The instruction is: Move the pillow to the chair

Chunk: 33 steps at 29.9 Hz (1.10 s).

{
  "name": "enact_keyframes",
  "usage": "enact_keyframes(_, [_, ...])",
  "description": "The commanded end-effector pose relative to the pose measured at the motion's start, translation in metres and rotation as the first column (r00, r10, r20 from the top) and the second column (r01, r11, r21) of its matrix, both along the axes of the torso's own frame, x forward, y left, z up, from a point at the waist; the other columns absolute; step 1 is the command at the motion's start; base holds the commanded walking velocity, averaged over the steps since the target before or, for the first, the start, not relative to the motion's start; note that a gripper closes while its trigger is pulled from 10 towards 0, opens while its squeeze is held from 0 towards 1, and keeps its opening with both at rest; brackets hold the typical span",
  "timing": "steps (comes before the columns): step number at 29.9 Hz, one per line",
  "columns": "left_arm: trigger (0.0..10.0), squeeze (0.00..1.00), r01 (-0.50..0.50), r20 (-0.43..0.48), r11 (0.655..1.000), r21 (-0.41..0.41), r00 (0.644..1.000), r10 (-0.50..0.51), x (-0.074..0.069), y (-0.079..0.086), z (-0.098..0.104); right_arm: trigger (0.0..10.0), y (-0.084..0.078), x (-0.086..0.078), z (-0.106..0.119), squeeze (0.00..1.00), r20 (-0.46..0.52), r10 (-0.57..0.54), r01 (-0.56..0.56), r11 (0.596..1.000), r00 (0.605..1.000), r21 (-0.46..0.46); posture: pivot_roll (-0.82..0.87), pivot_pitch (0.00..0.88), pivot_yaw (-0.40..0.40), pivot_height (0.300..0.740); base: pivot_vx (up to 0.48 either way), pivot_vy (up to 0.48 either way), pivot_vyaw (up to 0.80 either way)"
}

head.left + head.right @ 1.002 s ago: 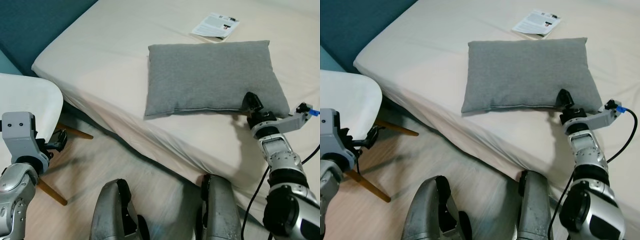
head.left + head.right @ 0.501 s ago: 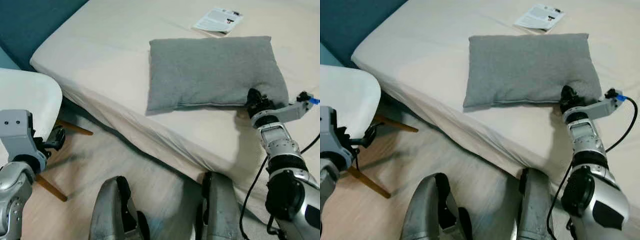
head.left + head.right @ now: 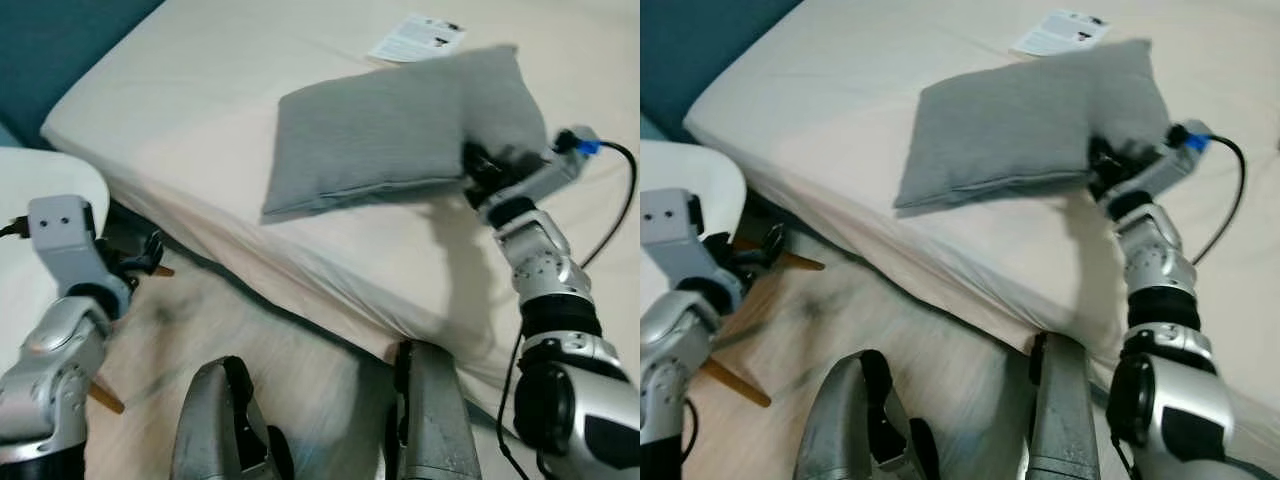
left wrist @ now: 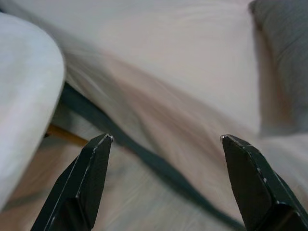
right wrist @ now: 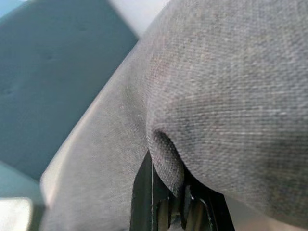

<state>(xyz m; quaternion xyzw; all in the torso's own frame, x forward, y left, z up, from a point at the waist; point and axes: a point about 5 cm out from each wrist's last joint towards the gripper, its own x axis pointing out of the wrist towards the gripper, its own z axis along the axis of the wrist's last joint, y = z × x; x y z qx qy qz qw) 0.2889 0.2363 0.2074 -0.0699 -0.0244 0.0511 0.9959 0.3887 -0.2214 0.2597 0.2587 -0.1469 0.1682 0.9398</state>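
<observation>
Right wrist view, right end effector (image 3: 478, 172) pinching woven grey pillow (image 3: 390, 125), left end effector (image 4: 166, 139) apart.

Pillow (image 3: 395, 125): plain grey, woven texture. Bed sheet (image 3: 230, 90): cream. Chair (image 3: 680, 180): white seat, wood legs. Leaflet (image 3: 415, 37): white w/ black print. Wall (image 3: 60, 40): teal. Floor (image 3: 170, 350): light wood.

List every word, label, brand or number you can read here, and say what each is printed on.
None can be read.
The leaflet on the bed behind the pillow carries dark printed blocks, too small and blurred to read.
The grey pillow, pinched at one corner by the right gripper, shows no label.
The left gripper bears no marking.
</observation>
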Motion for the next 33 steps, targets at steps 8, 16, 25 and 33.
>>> enact_keyframes(8, [10.0, 0.00, -0.003, -0.005, 0.998, -0.056, 1.000, 0.003, 0.025, -0.014, -0.006, 0.0, 0.037, -0.044, 0.059, 0.00, 0.279, 0.283, -0.294, 0.956, 0.918, -0.002, -0.02, 0.207, 0.012, 0.491, 0.000, 0.000, 0.00])
enact_keyframes(16, [10.0, 0.00, -0.029, 0.052, 0.993, -0.112, 0.998, 0.035, 0.040, -0.018, -0.004, 0.0, 0.043, -0.060, 0.071, 0.00, 0.310, 0.325, -0.326, 0.944, 0.893, -0.050, -0.05, 0.057, -0.005, 0.520, -0.290, 0.000, 0.00])
enact_keyframes(25, [10.0, 0.00, 0.041, 0.068, 0.991, -0.126, 0.997, -0.032, 0.049, -0.041, -0.008, 0.0, 0.055, -0.067, 0.051, 0.00, 0.248, 0.363, -0.361, 0.931, 0.898, -0.052, -0.06, 0.002, 0.000, 0.554, 0.000, 0.000, 0.00])
enact_keyframes(33, [10.0, 0.00, 0.086, 0.024, 0.988, -0.125, 0.996, -0.083, 0.046, -0.055, -0.026, 0.0, 0.070, -0.077, 0.018, 0.00, 0.154, 0.398, -0.400, 0.916, 0.905, -0.017, -0.06, 0.000, 0.034, 0.594, 0.000, 0.000, 0.00])
